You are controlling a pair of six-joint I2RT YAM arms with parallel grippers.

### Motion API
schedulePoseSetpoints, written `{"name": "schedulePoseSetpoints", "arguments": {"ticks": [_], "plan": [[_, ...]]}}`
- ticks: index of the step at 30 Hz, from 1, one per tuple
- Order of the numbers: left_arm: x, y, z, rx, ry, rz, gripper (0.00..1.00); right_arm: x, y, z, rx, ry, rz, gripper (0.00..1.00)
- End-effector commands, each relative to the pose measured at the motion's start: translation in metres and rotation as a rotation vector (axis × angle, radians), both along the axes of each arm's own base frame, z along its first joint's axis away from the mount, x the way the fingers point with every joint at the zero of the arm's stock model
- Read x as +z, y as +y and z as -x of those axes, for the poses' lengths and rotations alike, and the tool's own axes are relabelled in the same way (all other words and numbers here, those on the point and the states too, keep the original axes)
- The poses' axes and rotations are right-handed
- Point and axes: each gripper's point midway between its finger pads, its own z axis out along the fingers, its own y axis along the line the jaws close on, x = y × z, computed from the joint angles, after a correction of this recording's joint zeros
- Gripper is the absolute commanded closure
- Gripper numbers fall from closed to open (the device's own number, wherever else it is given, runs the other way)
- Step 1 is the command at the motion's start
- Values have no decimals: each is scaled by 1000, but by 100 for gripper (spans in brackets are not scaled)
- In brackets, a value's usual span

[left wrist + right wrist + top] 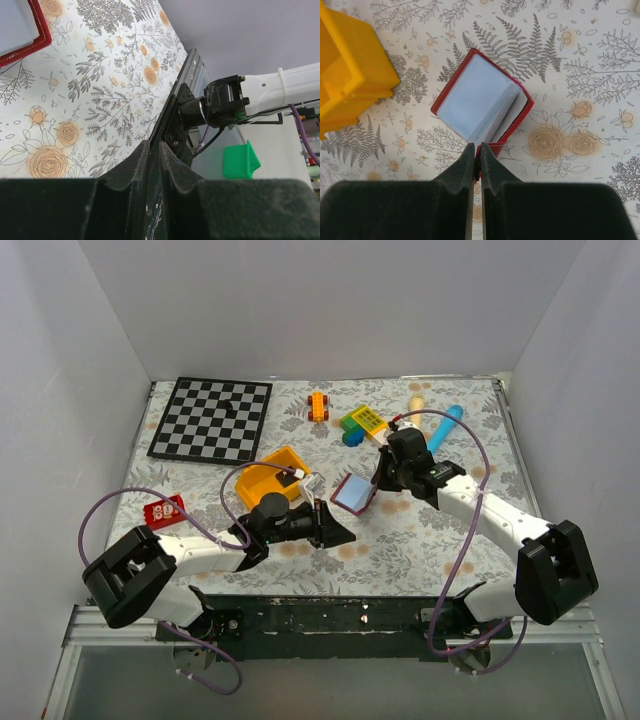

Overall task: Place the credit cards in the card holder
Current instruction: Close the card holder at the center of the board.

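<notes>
Right gripper (476,150) pinching right edge of open card holder (480,97); yellow bin (345,75) left.

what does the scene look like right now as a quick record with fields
card holder: open, pale blue pockets up, held above the floral table
yellow bin: left of the holder, not touching it
right gripper: shut on the holder's right red edge
left gripper: fingers nearly together, over the table; contents unclear
credit cards: none clearly visible
far side: checkerboard, orange toy car
</notes>
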Motion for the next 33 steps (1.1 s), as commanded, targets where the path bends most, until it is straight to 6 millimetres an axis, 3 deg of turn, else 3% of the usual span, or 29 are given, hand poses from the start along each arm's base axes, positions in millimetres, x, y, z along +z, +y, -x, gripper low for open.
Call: {"name": "schedulePoseSetpoints", "arguments": {"ticks": [1,5,10,14,18,25,33], "plan": [[1,5,-5,25,-25,-20,87,35,17,-17,44,-85,-56,99],[-5,18,-21,113,-11,-51,87,25,-4,4,1,-37,-17,99],[-16,31,-51,189,-3,-95,85,5,-41,46,-66,2,20,99],[-22,17,-70,170,-21,-162,78,-11,-67,80,-107,44,48,99],[-44,2,-81,139,21,-216,77,-15,-85,101,-154,64,54,99],[-94,-12,-85,105,131,-295,80,-1,-89,95,-167,17,60,99],[-120,-6,-92,144,144,-372,81,13,-77,84,-117,-9,42,99]]}}
